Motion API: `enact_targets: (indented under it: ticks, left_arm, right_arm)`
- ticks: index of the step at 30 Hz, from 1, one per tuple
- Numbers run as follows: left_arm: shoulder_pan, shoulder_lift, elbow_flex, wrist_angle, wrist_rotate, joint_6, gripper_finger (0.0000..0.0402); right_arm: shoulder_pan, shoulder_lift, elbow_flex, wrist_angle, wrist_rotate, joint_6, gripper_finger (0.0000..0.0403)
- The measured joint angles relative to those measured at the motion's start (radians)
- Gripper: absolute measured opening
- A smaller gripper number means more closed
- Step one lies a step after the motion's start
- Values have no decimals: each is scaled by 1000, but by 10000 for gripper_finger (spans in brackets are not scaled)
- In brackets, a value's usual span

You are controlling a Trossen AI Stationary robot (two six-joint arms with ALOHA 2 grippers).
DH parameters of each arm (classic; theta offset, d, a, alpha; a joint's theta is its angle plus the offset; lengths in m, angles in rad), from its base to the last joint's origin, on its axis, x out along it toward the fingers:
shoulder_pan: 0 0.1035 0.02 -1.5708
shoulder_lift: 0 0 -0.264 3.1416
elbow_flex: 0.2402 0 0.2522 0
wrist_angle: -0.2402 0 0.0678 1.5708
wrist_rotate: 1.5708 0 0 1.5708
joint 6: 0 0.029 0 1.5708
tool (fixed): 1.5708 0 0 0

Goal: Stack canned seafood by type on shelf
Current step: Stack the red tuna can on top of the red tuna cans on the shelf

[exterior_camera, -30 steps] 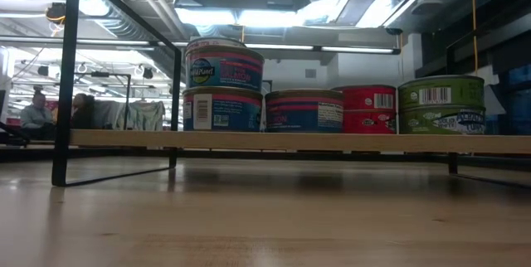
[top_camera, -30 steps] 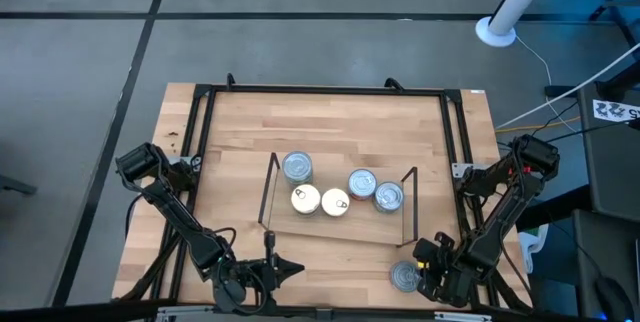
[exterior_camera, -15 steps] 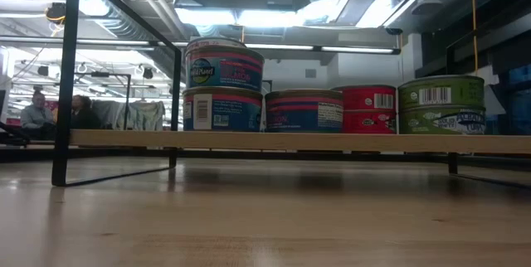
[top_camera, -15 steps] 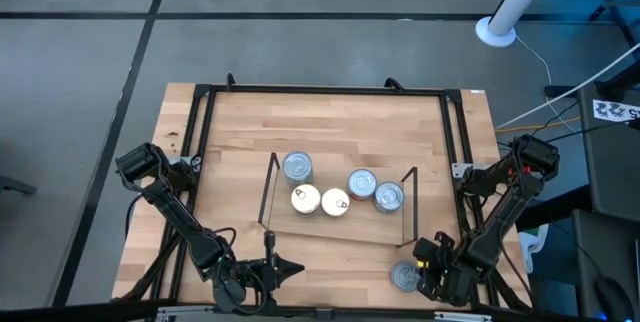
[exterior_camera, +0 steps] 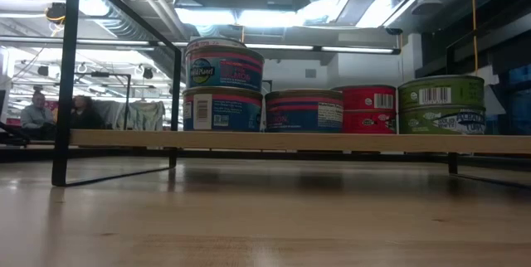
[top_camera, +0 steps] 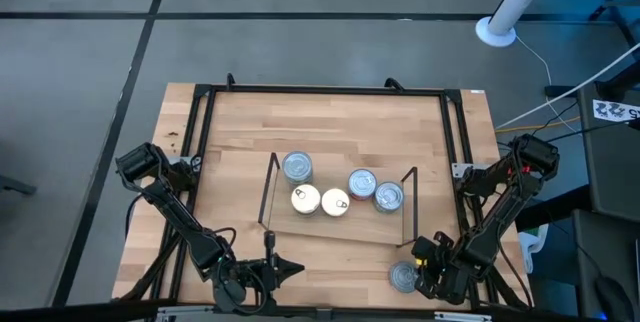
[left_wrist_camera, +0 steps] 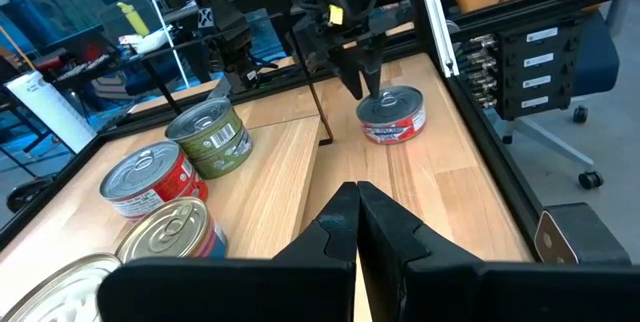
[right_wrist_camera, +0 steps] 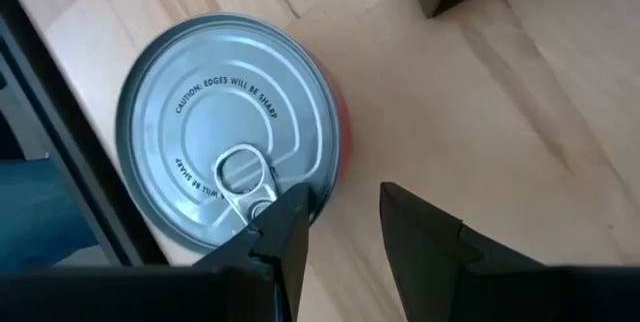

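The shelf (top_camera: pixel 330 230) stands mid-table and bears several tins of canned seafood (top_camera: pixel 362 183). In the low view these are a blue-labelled stack of two (exterior_camera: pixel 222 84), a single blue tin (exterior_camera: pixel 304 111), a red stack (exterior_camera: pixel 369 109) and a green stack (exterior_camera: pixel 441 105). One silver-topped, red-sided tin (top_camera: pixel 404 277) rests flat on the tabletop near the front right. My right gripper (right_wrist_camera: pixel 340 212) points down at that tin's edge, open. My left gripper (left_wrist_camera: pixel 357 217) hovers shut near the front edge, in front of the shelf's left part. My right gripper comes at the loose tin from above. One finger (right_wrist_camera: pixel 285 224) stands over the tin's rim (right_wrist_camera: pixel 310 197) beside the pull tab, and the other (right_wrist_camera: pixel 420 232) stands outside over bare wood. I cannot tell whether either finger touches the tin.
A black frame rail (top_camera: pixel 320 90) runs around the tabletop and passes close by the loose tin (right_wrist_camera: pixel 40 162). The shelf's black wire upright (top_camera: pixel 410 207) stands just behind that tin. Bare wood lies in front of the shelf (exterior_camera: pixel 265 209). People sit far behind (exterior_camera: pixel 37 111).
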Motion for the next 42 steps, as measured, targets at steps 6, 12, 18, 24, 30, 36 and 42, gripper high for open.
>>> enact_targets:
  ticks: [6,12,18,24,30,36,42]
  left_arm:
    - [0,0,0,0,0,0,1]
    - [0,0,0,0,0,0,1]
    - [0,0,0,0,0,0,1]
    - [0,0,0,0,0,0,1]
    - [0,0,0,0,0,0,1]
    - [0,0,0,0,0,0,1]
    - [0,0,0,0,0,0,1]
  right_arm:
    - [0,0,0,14,-1,1,114]
    - [0,0,0,18,0,3,60]
    - [0,0,0,18,1,4,17]
    - [0,0,0,19,1,4,5]
    - [0,0,0,23,5,3,2]
    - [0,3,-2,73,47,3,1]
    - [0,3,-2,143,91,4,0]
